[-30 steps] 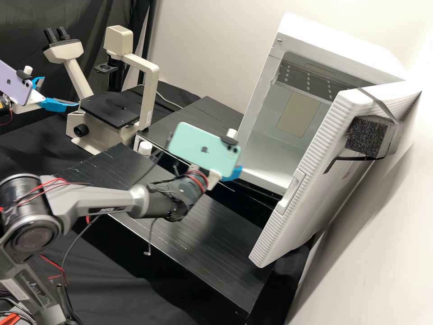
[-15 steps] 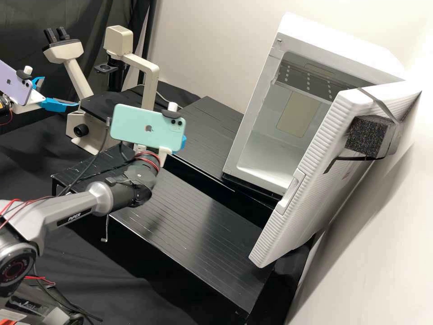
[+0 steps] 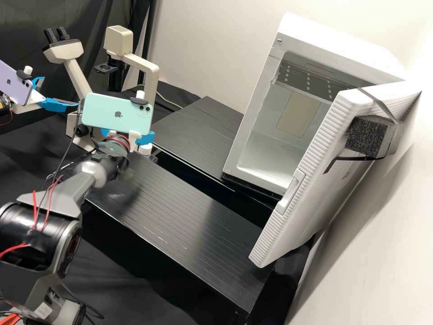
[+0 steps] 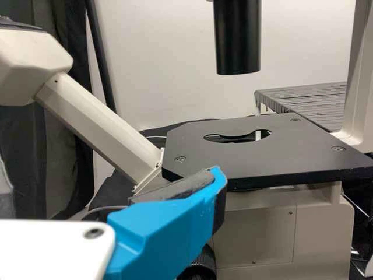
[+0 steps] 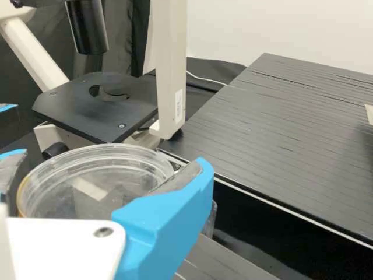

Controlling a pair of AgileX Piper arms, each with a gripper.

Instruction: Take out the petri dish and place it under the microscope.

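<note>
In the high view, a mint-green phone [image 3: 116, 113] hides most of the microscope stage [image 4: 233, 169] and much of the right gripper [image 3: 145, 138], fingertips included. In the right wrist view, a blue finger [image 5: 175, 210] and its white mount [image 5: 64, 245] cover part of the petri dish [image 5: 93, 155]. The left wrist view's edges cut off the eyepiece head [image 4: 29, 64] and a black cylinder [image 4: 236, 41].

Seen from my left wrist camera, one blue finger [image 4: 163, 233] of my left gripper [image 3: 61, 91] angles upward before the near edge of the microscope stage [image 4: 250, 163], a black plate with a cutout [image 4: 260, 135]. A black cylinder [image 4: 236, 41] hangs above the stage; a sloping pale tube [image 4: 96, 125] and an upright pillar [image 4: 360, 87] flank it, with a slatted platform [image 4: 309, 102] beyond and a ridged knob [image 4: 201, 265] below.
</note>
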